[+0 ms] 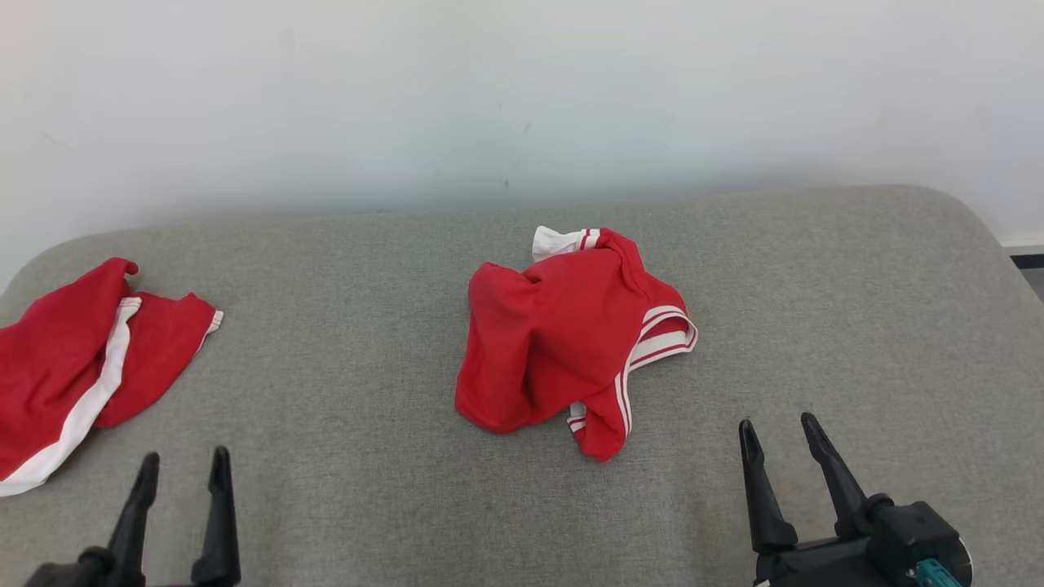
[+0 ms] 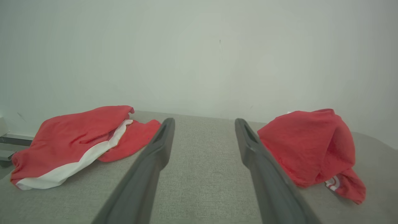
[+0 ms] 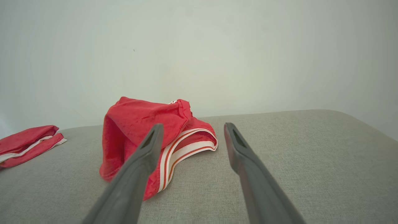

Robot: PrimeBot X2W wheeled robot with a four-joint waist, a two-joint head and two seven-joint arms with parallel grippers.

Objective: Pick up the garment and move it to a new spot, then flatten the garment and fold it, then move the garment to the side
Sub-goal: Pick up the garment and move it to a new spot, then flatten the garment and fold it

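Garment [image 1: 563, 342]: crumpled red heap, mid-cushion [image 1: 367, 489]; long axis runs from the wall [image 1: 522, 98] side to the near edge, white striped band facing right.
Other red piece [image 1: 73, 359]: left edge, well apart.
Left gripper [image 1: 186, 458]: fingers spread, empty.
Right gripper [image 1: 776, 422]: spread wide, empty, near the heap.
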